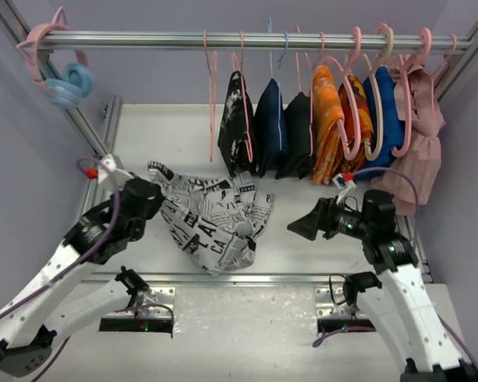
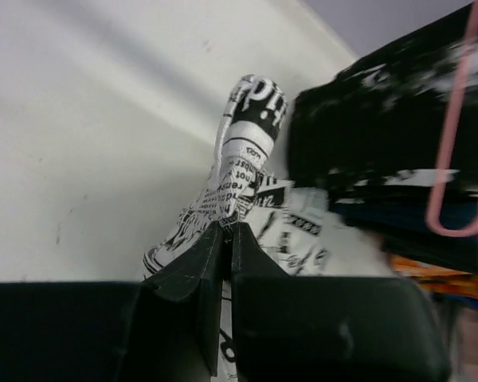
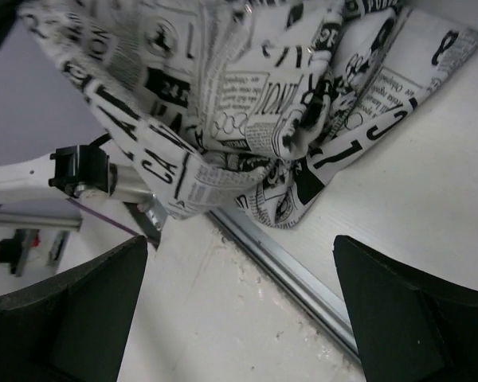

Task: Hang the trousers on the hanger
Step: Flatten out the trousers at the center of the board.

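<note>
A white bench (image 1: 183, 135), fenced by aluminium frame posts on both sides, lay bare along its left and rear-left, with more open surface between the heaped cloth and the right arm. Above its back edge ran a metal rail (image 1: 247, 40) carrying a packed row of garments from the middle to the right end: a black speckled piece (image 1: 237, 119), dark ones, an orange one (image 1: 327, 119), a blue one (image 1: 382, 111) and a pink one (image 1: 418, 143) against the right post.

The trousers (image 1: 211, 219) sat crumpled at front centre of the bench, their lowest fold reaching the metal strip at the front edge. They were white cloth printed all over in black newsprint. Large letters "CA" could be read on the near folds and "PH" on a raised peak in the left wrist view, while the small columns were too fine to read.

The hanger (image 1: 212, 119), thin pale-pink wire, hung empty from the rail just left of the black speckled piece, well apart from the trousers.

The left gripper (image 2: 227, 231) had its fingers pressed together on a raised fold at the trousers' left side. The right gripper (image 3: 239, 263) hung just right of the heap, fingers wide apart and holding nothing.

Blue-and-pink headphones (image 1: 68, 83) hung at the rail's far left end.
</note>
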Available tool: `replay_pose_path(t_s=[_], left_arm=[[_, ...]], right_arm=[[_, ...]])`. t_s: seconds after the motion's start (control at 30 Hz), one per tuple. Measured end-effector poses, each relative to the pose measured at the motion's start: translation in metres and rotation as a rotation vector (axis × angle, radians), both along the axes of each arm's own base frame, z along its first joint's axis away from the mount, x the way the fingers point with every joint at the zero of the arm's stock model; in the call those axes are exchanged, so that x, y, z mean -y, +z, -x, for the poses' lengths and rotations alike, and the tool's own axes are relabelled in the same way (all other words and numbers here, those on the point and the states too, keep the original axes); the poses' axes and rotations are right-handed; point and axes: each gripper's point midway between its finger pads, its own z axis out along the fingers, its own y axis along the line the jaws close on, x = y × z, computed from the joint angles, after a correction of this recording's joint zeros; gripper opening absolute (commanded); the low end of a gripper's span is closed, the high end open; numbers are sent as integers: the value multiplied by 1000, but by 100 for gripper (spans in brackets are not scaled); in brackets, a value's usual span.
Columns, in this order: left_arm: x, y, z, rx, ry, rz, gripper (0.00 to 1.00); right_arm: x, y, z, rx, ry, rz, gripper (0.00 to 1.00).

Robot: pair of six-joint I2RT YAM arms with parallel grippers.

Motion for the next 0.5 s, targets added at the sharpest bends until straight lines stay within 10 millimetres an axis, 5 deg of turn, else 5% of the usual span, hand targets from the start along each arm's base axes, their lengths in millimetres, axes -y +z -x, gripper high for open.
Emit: replay_pose_path(t_s=[0.23,0.33,0.5], left_arm=[[-22,96,29,299,-104,53,0],[-22,116,35,371,-145,56,0],[-17,136,43,454,-227,52,0]], right_arm=[[-53,-67,16,-283,205,-41,99],[-85,-74,31,-290,307,-12,97],[-126,-89,25,-274,291,43,92]])
